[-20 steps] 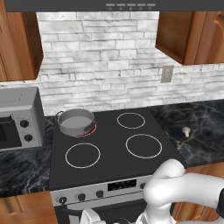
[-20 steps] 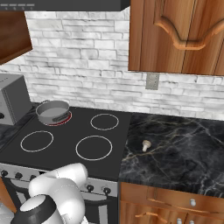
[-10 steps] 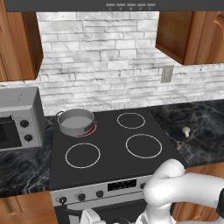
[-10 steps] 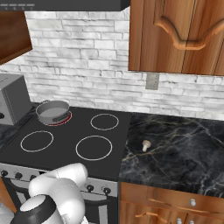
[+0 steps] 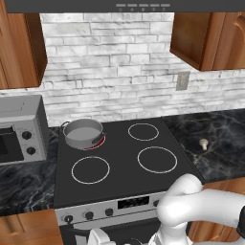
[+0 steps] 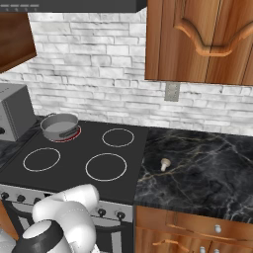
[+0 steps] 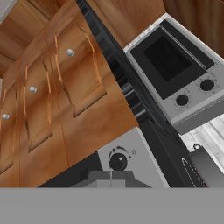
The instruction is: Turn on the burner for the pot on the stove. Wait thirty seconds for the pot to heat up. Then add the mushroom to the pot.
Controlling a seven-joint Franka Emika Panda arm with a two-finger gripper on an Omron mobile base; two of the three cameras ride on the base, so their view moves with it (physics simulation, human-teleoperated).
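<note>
one pot (image 5: 83, 133), one mushroom (image 5: 204, 143), four stove rings, one red-rimmed burner (image 5: 98, 142)

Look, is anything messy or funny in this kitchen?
Nothing is spilled or broken. One odd bit: the tiny mushroom lies alone on the dark counter right of the stove, far from the pot, whose burner glows red.

Arm (image 5: 201, 210): glossy white, fat rounded tube segments, bulbous elbow shell, soft grey shading on undersides; lower right of left base frame. Dark joint band at right edge of that frame. Same arm (image 6: 66, 215) in lower left of right base frame: stacked white rounded shells, black round cap on lowest joint, thin dark seams between links. No cables, screws or markings visible
</note>
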